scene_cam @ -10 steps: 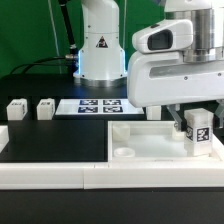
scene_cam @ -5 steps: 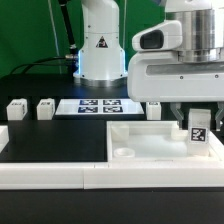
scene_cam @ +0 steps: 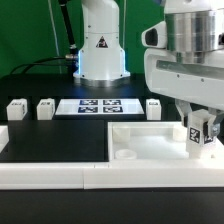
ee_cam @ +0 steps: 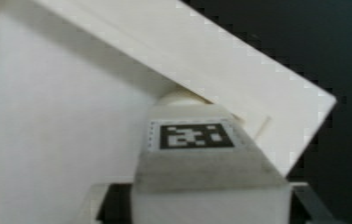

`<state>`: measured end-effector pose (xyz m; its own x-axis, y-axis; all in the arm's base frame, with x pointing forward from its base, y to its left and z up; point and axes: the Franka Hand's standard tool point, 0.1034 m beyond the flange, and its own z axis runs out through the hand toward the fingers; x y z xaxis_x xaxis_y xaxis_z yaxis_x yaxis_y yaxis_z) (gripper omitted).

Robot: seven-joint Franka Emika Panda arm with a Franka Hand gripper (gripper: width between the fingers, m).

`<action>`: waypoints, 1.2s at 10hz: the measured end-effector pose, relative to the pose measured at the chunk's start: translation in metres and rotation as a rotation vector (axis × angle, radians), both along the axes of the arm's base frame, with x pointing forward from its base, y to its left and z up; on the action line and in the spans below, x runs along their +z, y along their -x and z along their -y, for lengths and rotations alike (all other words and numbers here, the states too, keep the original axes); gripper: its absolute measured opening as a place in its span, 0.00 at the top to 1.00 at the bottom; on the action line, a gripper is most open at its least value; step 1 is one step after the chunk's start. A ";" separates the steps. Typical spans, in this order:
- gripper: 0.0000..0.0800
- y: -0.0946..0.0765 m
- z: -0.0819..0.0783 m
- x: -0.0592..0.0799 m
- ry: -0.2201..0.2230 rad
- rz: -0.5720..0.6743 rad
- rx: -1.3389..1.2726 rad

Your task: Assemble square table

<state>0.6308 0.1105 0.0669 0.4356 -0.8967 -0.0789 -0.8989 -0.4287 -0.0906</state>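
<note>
The white square table slab point(scene_cam: 150, 141) lies on the black mat at the exterior view's right, with a round socket point(scene_cam: 126, 155) at its near corner. My gripper point(scene_cam: 201, 136) is shut on a short white tagged leg point(scene_cam: 200, 129) and holds it, slightly tilted, over the slab's right corner. In the wrist view the leg point(ee_cam: 205, 150) stands between my dark fingers point(ee_cam: 123, 201), its end against the slab's raised rim point(ee_cam: 208, 62) at a corner. Three more legs point(scene_cam: 16, 110) point(scene_cam: 46, 108) point(scene_cam: 154, 108) stand behind.
The marker board point(scene_cam: 100, 105) lies flat at the back middle. The low white border wall point(scene_cam: 50, 173) runs along the front. The robot's white base point(scene_cam: 100, 45) stands behind the marker board. Black mat point(scene_cam: 55, 140) lies left of the slab.
My wrist has turned, so the gripper body now looks narrower in the exterior view. The held leg now sits tilted and has stayed over the slab's right corner.
</note>
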 end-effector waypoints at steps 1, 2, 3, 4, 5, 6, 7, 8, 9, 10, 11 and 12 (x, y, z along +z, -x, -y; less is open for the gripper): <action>0.64 0.000 -0.002 0.000 -0.009 -0.009 -0.074; 0.64 0.001 -0.002 0.000 -0.014 -0.016 -0.131; 0.64 0.001 -0.002 0.000 -0.018 -0.022 -0.181; 0.64 0.001 -0.003 0.000 -0.029 -0.033 -0.269; 0.64 0.001 -0.003 0.000 -0.044 -0.048 -0.373; 0.64 0.001 -0.003 0.000 -0.066 -0.066 -0.499; 0.64 0.000 -0.003 0.000 -0.089 -0.083 -0.610; 0.64 0.000 -0.004 0.000 -0.103 -0.096 -0.696; 0.64 -0.001 -0.004 0.001 -0.120 -0.108 -0.785; 0.64 -0.002 -0.004 0.002 -0.128 -0.111 -0.870; 0.64 -0.002 -0.003 0.002 -0.126 -0.111 -0.904; 0.63 -0.002 -0.003 0.002 -0.121 -0.108 -0.903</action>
<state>0.6329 0.1138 0.0692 -0.4420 -0.8759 -0.1936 -0.8940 0.4478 0.0150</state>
